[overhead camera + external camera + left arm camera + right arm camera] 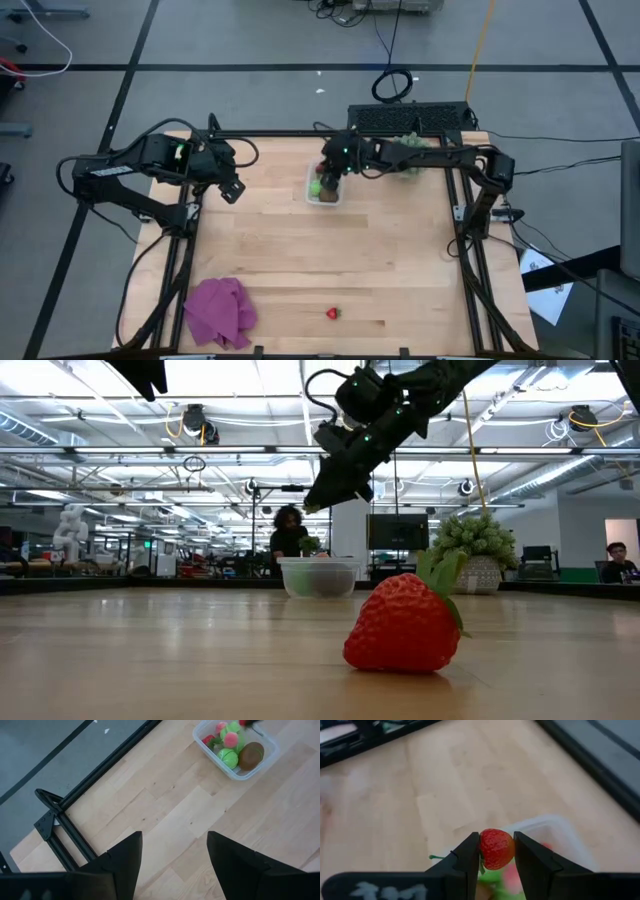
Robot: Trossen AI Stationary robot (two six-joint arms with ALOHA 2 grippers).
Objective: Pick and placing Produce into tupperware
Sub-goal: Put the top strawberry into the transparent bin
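My right jaws (496,851), clenched on a strawberry (496,849), hang over the tupperware (325,187) near the bench's far edge; I should lower before releasing.

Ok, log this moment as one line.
right hand: holds strawberry above tupperware | left hand: open, idle | loose strawberry: on table
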